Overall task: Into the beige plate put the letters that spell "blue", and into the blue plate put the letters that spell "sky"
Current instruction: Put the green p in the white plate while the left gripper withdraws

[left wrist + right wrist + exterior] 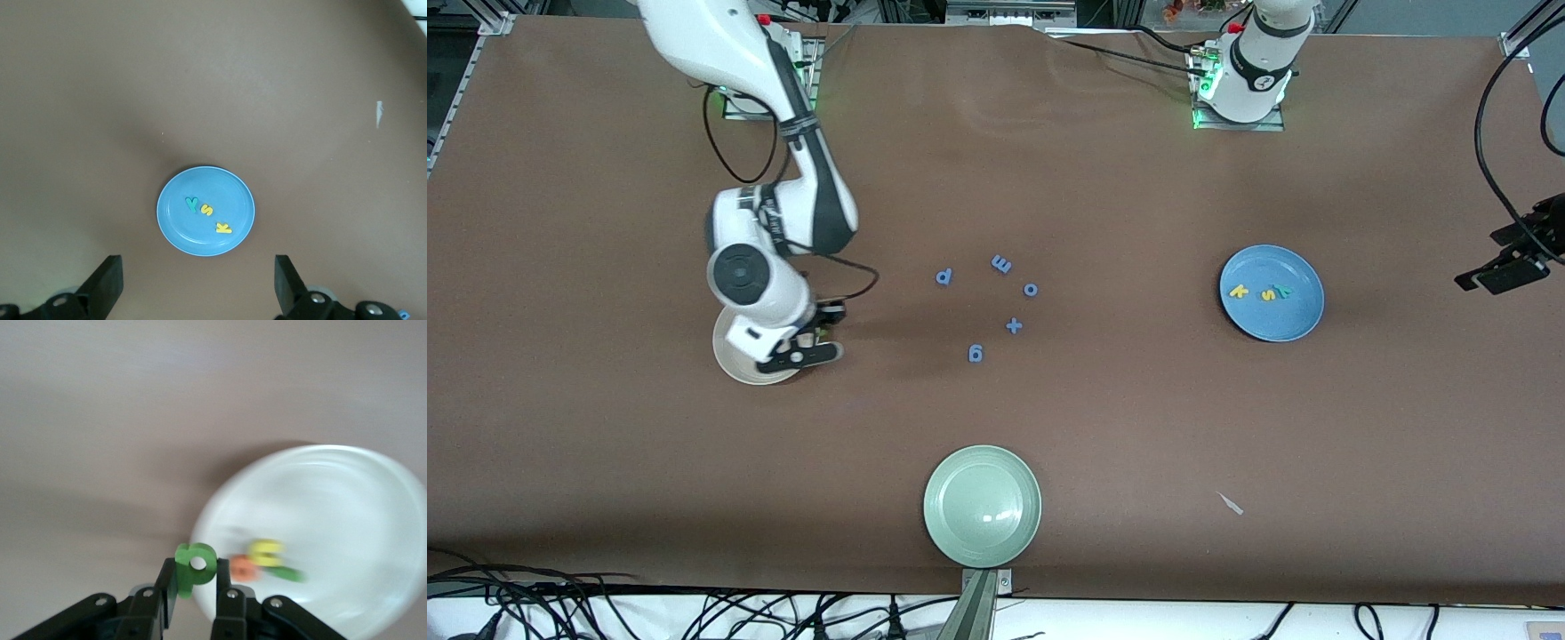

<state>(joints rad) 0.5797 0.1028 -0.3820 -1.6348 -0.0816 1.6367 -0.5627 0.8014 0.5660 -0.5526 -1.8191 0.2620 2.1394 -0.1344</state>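
Observation:
My right gripper (815,336) is shut on the green b (195,563) and hangs over the edge of the beige plate (734,360). In the right wrist view the beige plate (333,540) holds the orange e (245,568), the yellow u (267,553) and the green l (288,573), close together. The blue plate (1272,293) lies toward the left arm's end with the yellow k (1237,291), yellow s (1266,294) and teal y (1282,292) in it. My left gripper (198,293) is open, high over the table beside the blue plate (206,211).
Several all-blue letters (996,307) lie scattered mid-table. A pale green plate (982,505) sits at the table's edge nearest the front camera. A small white scrap (1231,504) lies near it, toward the left arm's end. A grey mount (1512,258) juts in there.

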